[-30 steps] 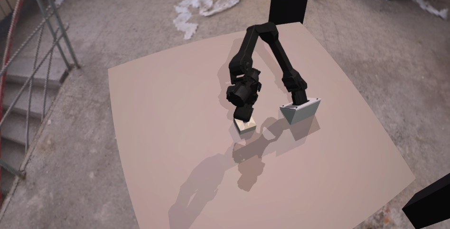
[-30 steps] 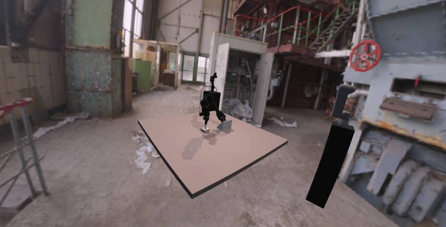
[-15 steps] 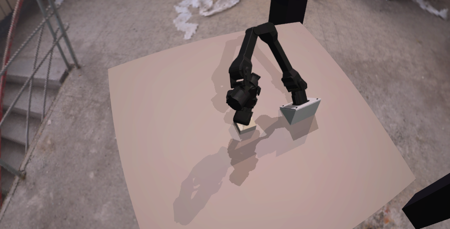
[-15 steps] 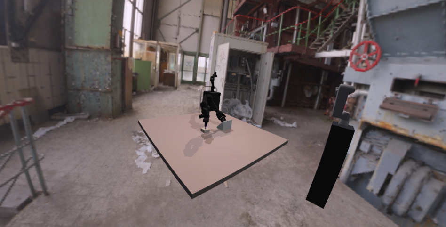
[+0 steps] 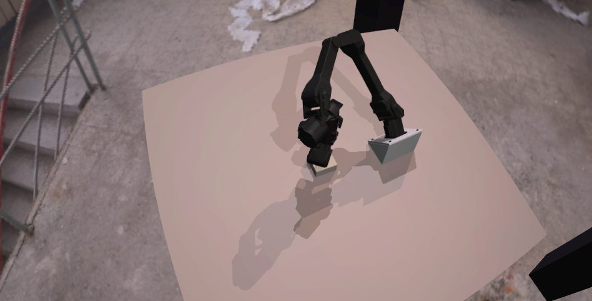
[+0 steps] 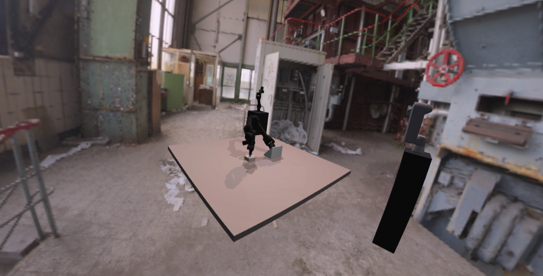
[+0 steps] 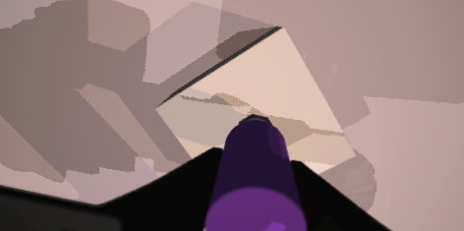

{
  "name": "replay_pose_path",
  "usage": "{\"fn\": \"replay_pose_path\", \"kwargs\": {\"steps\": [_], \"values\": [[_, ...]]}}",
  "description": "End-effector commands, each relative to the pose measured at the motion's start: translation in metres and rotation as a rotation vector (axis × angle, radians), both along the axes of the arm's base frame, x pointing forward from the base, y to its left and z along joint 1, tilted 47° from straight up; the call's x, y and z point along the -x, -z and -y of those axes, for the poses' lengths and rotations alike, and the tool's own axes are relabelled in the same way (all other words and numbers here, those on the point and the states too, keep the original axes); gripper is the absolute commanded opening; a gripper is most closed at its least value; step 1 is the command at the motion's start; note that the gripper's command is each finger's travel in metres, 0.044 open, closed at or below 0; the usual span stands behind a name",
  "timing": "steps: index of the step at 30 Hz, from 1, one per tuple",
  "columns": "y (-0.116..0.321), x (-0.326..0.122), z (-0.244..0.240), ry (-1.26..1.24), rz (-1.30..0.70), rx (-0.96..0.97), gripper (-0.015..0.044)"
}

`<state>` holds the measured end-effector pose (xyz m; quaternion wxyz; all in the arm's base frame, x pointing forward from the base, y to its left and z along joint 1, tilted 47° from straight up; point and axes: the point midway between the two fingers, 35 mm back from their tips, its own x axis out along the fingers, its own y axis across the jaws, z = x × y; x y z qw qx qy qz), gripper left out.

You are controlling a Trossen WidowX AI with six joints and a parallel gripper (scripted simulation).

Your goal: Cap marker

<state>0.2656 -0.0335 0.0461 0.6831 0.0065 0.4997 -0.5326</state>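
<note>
Purple cap [image 7: 256,166], clamped between the fingers of my gripper [image 5: 318,164] [image 6: 250,154] [image 7: 255,164], its closed end toward the wrist camera, presumably to leave its mouth free for the marker. Holder block [image 5: 326,169] [image 6: 249,158] [image 7: 275,78], beneath, on the table [image 5: 373,232] [image 6: 243,205] [image 7: 418,166], evidently braces the marker against my downward push; full seating I cannot confirm.
</note>
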Motion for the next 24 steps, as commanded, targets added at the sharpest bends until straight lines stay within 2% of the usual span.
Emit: {"fn": "replay_pose_path", "kwargs": {"steps": [1, 16, 20, 24], "values": [[0.0, 0.0, 0.0, 0.0, 0.0, 0.0, 0.0053], [0.0, 0.0, 0.0, 0.0, 0.0, 0.0, 0.044], [-0.006, -0.002, -0.007, -0.001, 0.0, -0.002, 0.044], [-0.044, -0.005, -0.048, -0.001, -0.001, -0.004, 0.044]]}}
